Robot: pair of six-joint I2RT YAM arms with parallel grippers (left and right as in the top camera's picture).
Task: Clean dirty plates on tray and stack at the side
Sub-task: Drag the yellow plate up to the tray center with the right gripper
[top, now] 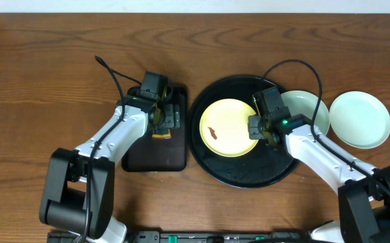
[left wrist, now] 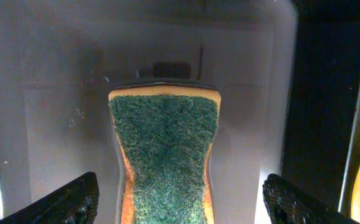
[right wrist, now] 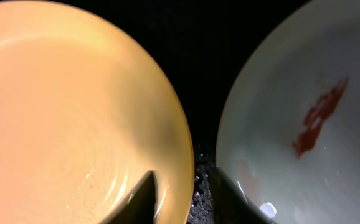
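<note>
Closest to the lens, the right gripper (right wrist: 181, 199) had its two fingers parted, one over the inside of the yellow plate (right wrist: 74, 112) and the other beyond its right rim. The jaws stood loosely open, pinching nothing. That placement read as a way to steady the plate by its edge, or as a hold just let go; I could not tell which.

The yellow plate lay in the middle of the round tray (top: 242, 177), with a brown smear on its left half. Just to its right, a mint plate (right wrist: 304, 93) carried a reddish smear and lay partly over the tray's right rim. A second mint plate (top: 360, 119) sat off the tray on the table (top: 46, 67), further right, with no smear visible, probably the start of the stack.

Well to the left, the left gripper (left wrist: 183, 202) hung with its jaws spread wide on either side of the sponge (left wrist: 164, 143). The sponge lay green side up in the small rectangular tray (top: 148, 158). Judging by this, the left arm was lined up to take the sponge for wiping.
</note>
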